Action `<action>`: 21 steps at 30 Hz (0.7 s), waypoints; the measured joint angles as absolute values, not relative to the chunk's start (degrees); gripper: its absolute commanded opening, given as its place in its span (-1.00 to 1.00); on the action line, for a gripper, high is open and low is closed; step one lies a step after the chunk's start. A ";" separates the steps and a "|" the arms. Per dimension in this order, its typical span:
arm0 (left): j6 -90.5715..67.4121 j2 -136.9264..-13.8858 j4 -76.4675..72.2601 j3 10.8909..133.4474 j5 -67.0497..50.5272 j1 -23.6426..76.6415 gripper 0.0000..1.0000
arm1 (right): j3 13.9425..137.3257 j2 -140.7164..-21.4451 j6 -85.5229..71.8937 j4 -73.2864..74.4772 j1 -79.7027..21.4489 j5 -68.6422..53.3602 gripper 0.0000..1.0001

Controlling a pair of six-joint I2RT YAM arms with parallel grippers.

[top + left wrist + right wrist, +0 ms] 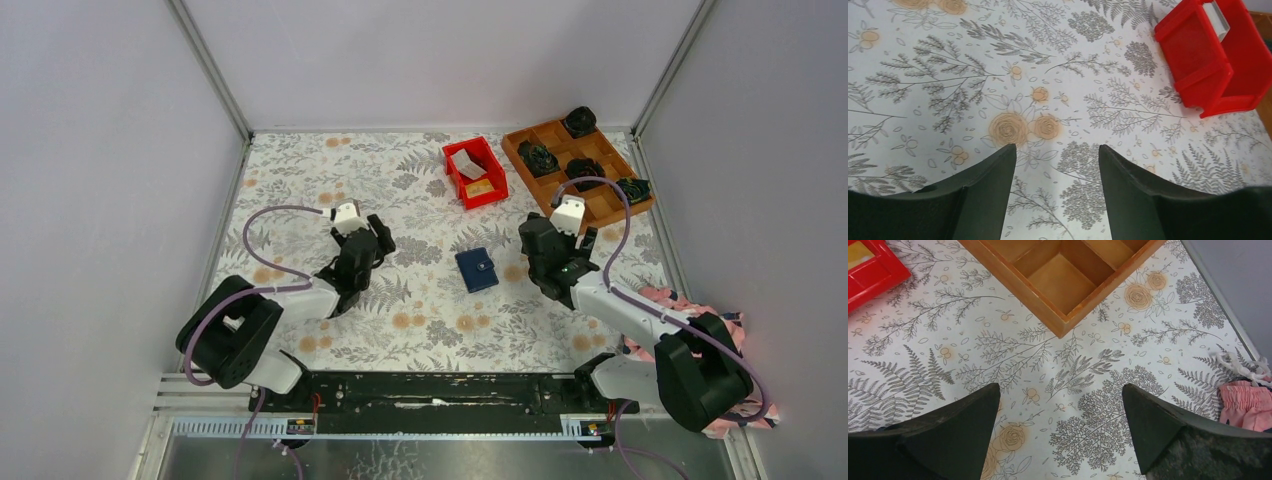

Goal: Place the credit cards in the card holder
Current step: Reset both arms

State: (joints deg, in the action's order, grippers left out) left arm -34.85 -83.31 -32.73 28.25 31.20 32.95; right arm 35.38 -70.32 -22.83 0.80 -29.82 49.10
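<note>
- Presently, the small navy-blue folding card holder [477,269] lies closed mid-bench between both arms, touched by neither.
- The thin white credit card [467,167] and the orange-tan credit card [480,187] sit inside the red plastic bin [497,168] near the far edge.
- Left gripper [1055,150]: fingers spread, empty.
- Right gripper [1060,390]: fingers wide apart, empty, near the wooden grid tray [1063,325] at the far right corner.

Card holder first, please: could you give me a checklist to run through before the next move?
1. Card holder open: not ok, it lies closed between the arms.
2. Cards found: ok, white card and orange card sit in the red bin.
3. Left gripper open, empty: ok.
4. Right gripper open, empty: ok.
5. Cards flat enough to grasp: cannot tell.
</note>
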 measured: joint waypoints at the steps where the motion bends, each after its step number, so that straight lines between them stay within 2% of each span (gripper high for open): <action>1: -34.39 -83.31 -33.69 27.44 31.51 32.95 0.37 | 35.07 -70.19 -22.87 0.84 -29.65 49.12 0.99; 14: -30.22 -82.65 -39.00 25.26 33.91 32.95 0.38 | 35.18 -71.77 -25.96 3.66 -29.45 51.40 0.99; 21: -28.49 -81.87 -40.36 25.21 34.20 33.26 0.38 | 26.74 -61.01 -24.21 -0.95 -29.45 50.46 0.99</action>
